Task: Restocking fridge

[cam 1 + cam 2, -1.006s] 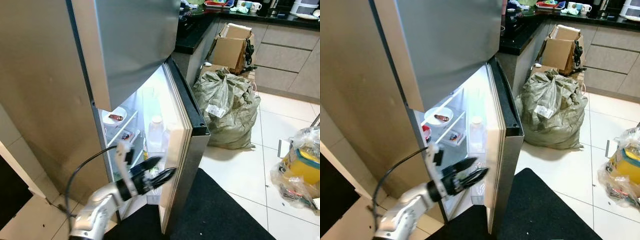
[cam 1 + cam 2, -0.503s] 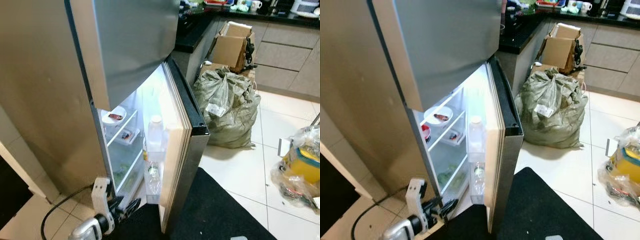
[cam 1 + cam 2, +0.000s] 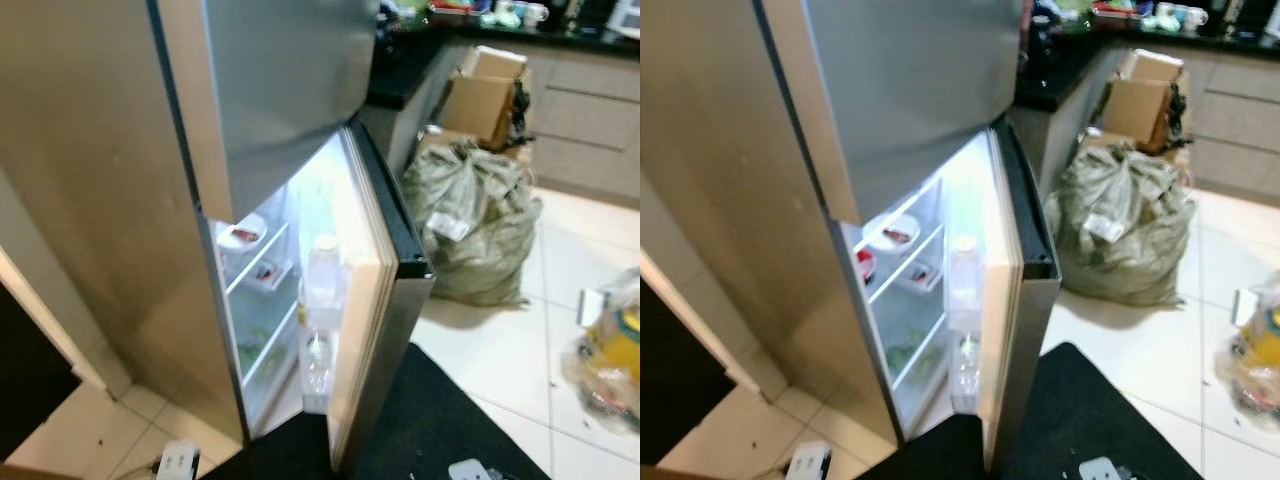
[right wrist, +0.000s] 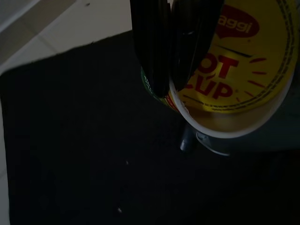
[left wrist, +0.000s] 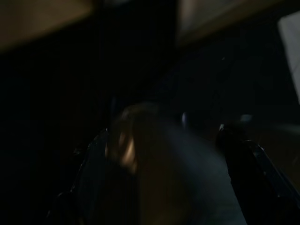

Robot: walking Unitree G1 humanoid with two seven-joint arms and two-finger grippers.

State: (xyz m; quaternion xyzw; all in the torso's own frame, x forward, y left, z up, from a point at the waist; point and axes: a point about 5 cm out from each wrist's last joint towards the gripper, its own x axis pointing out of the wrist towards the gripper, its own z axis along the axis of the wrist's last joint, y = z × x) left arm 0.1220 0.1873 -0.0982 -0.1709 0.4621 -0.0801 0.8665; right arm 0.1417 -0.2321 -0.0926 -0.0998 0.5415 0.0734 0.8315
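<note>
- Right gripper point(image 4: 176, 70): black fingers clamped on the rim of the yellow instant-noodle cup point(image 4: 234, 70), held low over the black floor mat point(image 4: 70, 140).
- Left gripper: state indiscernible.
- Risk: the rim-only hold may slip when lifting toward the open stainless-steel fridge point(image 3: 300, 290).

The fridge point(image 3: 120, 200) has a brushed, satin metal skin, and its door point(image 3: 385, 330) is lined in smooth white plastic. A clear plastic bottle point(image 3: 322, 285) stands in the door. The floor tiles point(image 3: 500, 350) are glossy, the mat point(image 3: 430, 420) matt black. The sack point(image 3: 470, 235) looks coarse and woven, the box point(image 3: 485, 95) plain cardboard. The cup point(image 4: 234, 70) has a shiny yellow lid.
</note>
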